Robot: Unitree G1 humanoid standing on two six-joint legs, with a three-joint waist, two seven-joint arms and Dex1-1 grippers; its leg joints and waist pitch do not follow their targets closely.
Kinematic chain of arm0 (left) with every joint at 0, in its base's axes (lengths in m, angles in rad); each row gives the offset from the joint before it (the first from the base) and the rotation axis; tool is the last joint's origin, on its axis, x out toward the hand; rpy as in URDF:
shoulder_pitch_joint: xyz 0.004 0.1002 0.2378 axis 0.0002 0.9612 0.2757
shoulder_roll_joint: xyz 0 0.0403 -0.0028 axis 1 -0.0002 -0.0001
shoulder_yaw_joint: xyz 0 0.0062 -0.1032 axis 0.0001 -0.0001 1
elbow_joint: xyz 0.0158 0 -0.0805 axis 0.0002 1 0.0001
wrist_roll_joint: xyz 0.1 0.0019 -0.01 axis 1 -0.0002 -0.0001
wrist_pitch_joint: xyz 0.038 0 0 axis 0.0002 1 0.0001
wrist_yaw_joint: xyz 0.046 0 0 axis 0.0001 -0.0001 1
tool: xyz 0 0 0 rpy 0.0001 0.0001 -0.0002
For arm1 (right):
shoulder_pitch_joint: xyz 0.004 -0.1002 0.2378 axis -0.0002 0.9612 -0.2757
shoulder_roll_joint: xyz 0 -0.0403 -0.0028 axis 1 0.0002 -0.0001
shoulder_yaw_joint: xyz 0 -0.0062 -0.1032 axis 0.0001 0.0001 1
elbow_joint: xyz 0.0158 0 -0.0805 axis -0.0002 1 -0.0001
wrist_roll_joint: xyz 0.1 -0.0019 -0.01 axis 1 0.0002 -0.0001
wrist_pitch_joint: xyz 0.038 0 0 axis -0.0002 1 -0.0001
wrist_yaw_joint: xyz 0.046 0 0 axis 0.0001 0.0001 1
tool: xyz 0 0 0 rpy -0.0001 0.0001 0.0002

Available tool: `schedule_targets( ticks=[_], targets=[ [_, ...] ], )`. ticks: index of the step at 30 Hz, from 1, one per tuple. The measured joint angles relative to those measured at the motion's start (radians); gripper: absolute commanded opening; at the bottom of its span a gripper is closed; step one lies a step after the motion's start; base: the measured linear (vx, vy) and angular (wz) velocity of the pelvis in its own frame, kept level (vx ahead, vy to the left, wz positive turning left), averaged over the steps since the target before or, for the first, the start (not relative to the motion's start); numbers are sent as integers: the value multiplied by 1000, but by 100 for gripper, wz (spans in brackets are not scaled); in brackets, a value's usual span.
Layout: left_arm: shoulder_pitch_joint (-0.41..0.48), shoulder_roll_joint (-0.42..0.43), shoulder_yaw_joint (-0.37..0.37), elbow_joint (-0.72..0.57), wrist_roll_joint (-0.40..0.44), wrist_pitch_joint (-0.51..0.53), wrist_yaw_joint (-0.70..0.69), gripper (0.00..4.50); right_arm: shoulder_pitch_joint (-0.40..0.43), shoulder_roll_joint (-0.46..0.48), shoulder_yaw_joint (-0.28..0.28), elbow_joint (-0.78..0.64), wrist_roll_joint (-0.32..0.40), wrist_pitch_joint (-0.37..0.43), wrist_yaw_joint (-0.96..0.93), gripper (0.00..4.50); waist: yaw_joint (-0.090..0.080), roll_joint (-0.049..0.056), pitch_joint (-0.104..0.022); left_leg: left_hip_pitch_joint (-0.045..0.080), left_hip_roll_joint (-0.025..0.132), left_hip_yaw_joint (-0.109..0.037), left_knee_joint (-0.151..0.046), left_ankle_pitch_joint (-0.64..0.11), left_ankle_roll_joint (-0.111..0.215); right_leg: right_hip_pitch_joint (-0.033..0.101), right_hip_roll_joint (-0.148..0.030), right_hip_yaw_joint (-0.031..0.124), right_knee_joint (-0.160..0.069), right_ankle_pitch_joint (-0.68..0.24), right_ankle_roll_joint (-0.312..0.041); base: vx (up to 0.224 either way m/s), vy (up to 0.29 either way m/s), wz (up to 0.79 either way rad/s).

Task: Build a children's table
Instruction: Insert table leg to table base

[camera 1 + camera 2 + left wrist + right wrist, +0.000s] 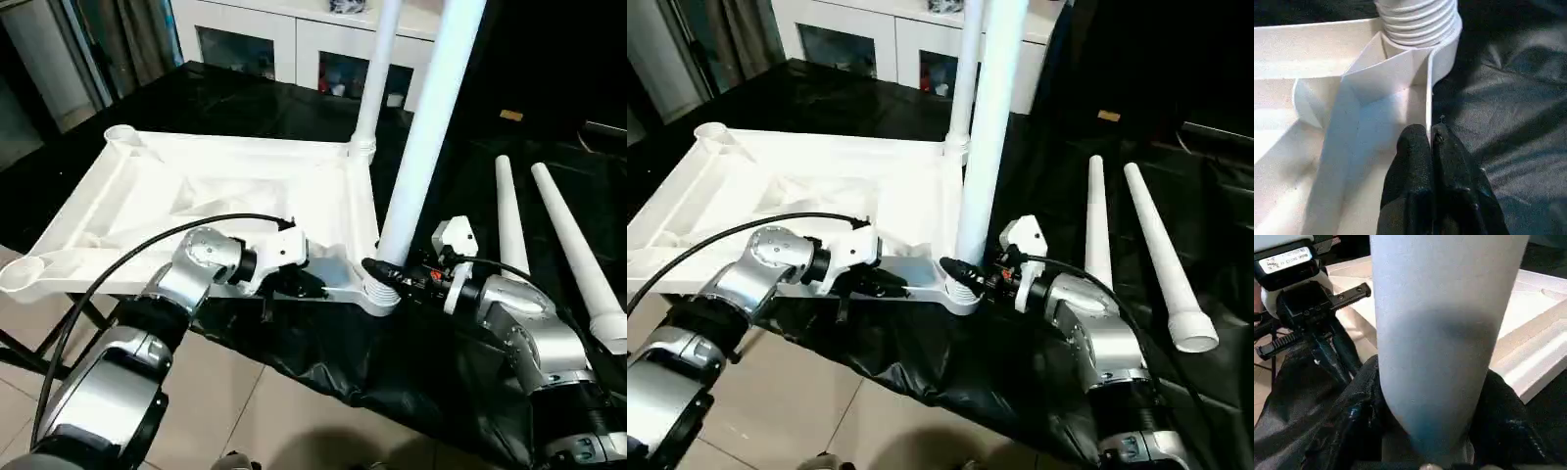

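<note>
We clamp our left gripper on the near rim of the upturned table top on the black cloth, while our right gripper holds the upright leg at its corner socket.

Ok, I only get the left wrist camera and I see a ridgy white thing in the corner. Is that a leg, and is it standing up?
Observer: Yes, that's the near leg. It stands upright in the top's near corner, and the right gripper grips it just above the collar.
Operator: Are any other legs in yet?
Observer: One. The far leg stands upright in the next corner along that side.
Operator: Where are the rest?
Observer: Two spare legs lie side by side on the black cloth, to the right of the top.
</note>
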Motion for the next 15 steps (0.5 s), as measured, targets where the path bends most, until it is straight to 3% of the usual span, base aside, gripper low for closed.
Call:
schedule_targets(
  ticks=[6, 7, 10, 15],
  targets=[
    [-12, -1, -7, 32, 8, -30, 0, 0, 0, 0, 1, 0, -3, 0, -1, 191, 1, 0, 0, 1, 0, 0, 0, 0, 0, 1, 0, 0, 0, 0, 0, 0, 0, 0],
    [-13, -1, -7, 34, 8, -33, 0, 27, 0, 0, 1, 0, -3, 0, -1, 191, 1, 0, 0, 1, 0, 0, 0, 0, 0, 1, 0, 0, 0, 0, 0, 0, 0, 0],
    [-19, -7, -5, 56, 14, -29, 3, 54, 0, 0, 1, 0, -3, 0, -3, 191, 2, 0, 0, 2, 0, 0, 0, 0, 0, 1, 0, 0, 0, 0, 0, 0, 0, 0],
    [-28, -16, -3, 104, 27, -43, 26, 71, 0, -1, 0, 0, -5, 0, -3, 191, 6, 1, -1, 2, 0, 0, 0, 0, 0, 2, 0, 0, 0, 0, 0, 0, 0, 0]
  ],
)
